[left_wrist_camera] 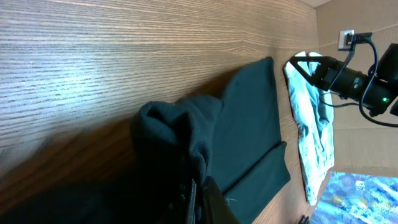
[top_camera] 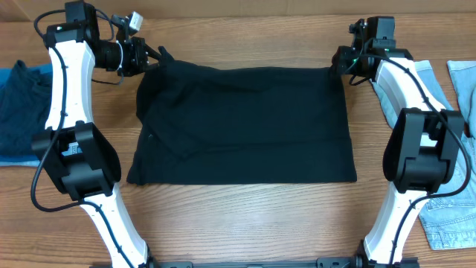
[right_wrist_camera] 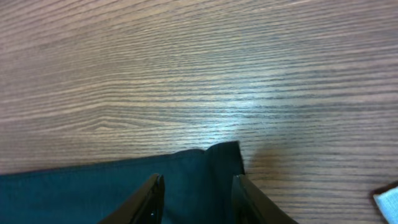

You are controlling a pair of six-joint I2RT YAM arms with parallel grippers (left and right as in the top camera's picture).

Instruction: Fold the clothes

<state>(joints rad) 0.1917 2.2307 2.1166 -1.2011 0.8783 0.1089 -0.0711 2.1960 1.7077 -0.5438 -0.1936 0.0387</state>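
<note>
The clothes [top_camera: 245,123], a black garment, lie as a broad flat rectangle across the middle of the table. My left gripper [top_camera: 152,56] is shut on the far left corner, which is lifted and bunched [left_wrist_camera: 174,130] just ahead of the closed jaws [left_wrist_camera: 196,194]. At the far right corner my right gripper [top_camera: 339,65] stands open. In the right wrist view its fingers [right_wrist_camera: 152,194] straddle the black corner [right_wrist_camera: 211,163], which rests flat on the wood and is not pinched between them.
A dark navy garment [top_camera: 18,104] lies at the left edge. Mid-blue denim [top_camera: 446,216] lies at the front right by the right arm's base, and a pale blue piece [top_camera: 465,82] lies further back. Bare wood runs behind and in front of the black garment.
</note>
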